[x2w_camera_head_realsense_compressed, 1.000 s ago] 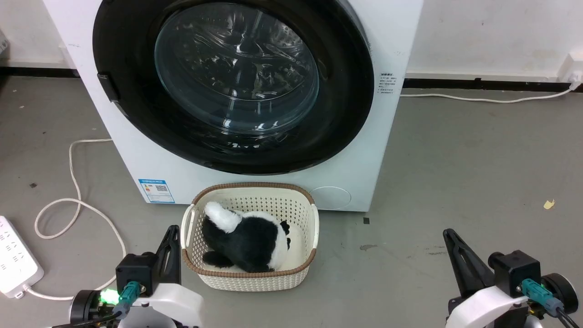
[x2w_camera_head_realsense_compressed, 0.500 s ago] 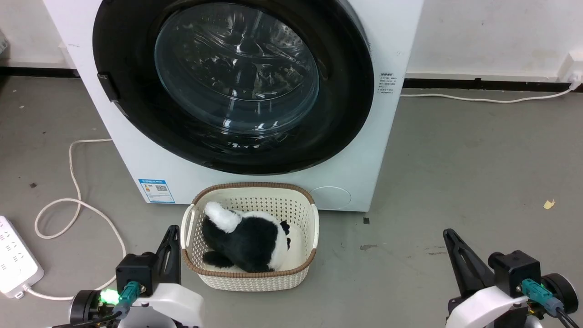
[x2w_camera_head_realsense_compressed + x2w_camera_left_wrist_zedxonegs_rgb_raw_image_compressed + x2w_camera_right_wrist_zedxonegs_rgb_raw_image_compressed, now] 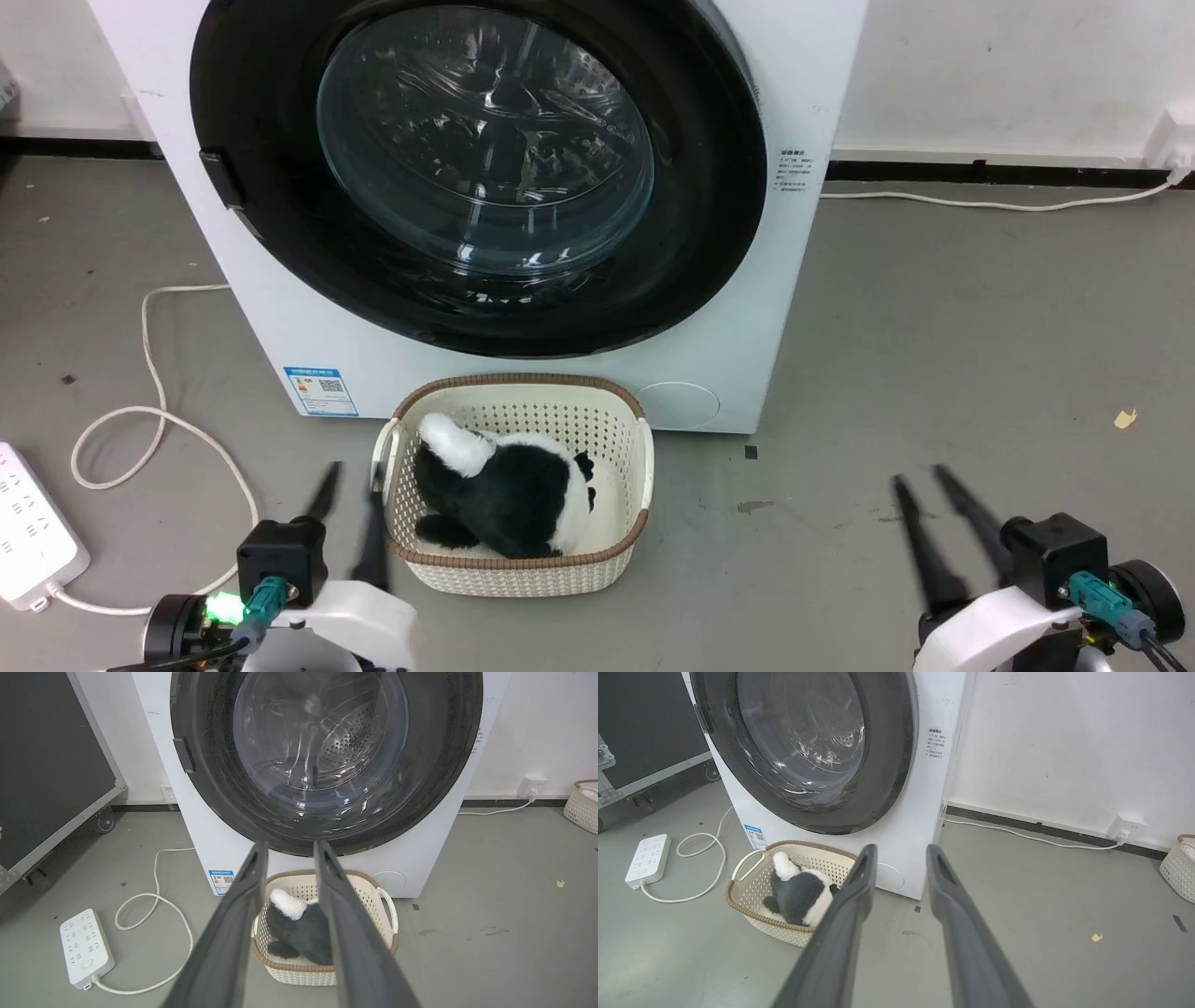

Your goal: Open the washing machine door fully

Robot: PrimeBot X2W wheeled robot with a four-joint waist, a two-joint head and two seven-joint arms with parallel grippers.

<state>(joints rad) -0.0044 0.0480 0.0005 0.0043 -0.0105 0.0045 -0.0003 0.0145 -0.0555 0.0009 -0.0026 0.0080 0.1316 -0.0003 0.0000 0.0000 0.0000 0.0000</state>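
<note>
Low at the near edge of the head view, left gripper [image 3: 353,471] and right gripper [image 3: 919,476] sit over the floor [image 3: 934,327], fingers aimed toward the washer [image 3: 822,93]. Jaws on both stand part-way apart, with nothing between them. Door [image 3: 485,140]: shut, flush on the washer front, glass bulging outward, drum dim behind it. Both grippers are well apart from it. A small black tab [image 3: 222,177] sits on the door's rim at the view's left, about mid-height. It is likely the pull, though the hinge side cannot be told. Basket [image 3: 523,381] with a toy [image 3: 504,485] stands on the floor close before the washer, under the door's low edge and just beside the left gripper. Step judged: the very start, with the door untouched and the approach not yet begun. Next move probably falls to the left gripper, as the nearer one. It should rise, reach over the basket to the tab, hook or pinch it, then pull outward along the door's arc until it stands wide. Risk: arm or door brushing the basket, though the door's bottom looks higher than the rim. Cord [image 3: 149,411] and power strip [image 3: 28,523] lie on the floor at left, which matters if the base rolls.
</note>
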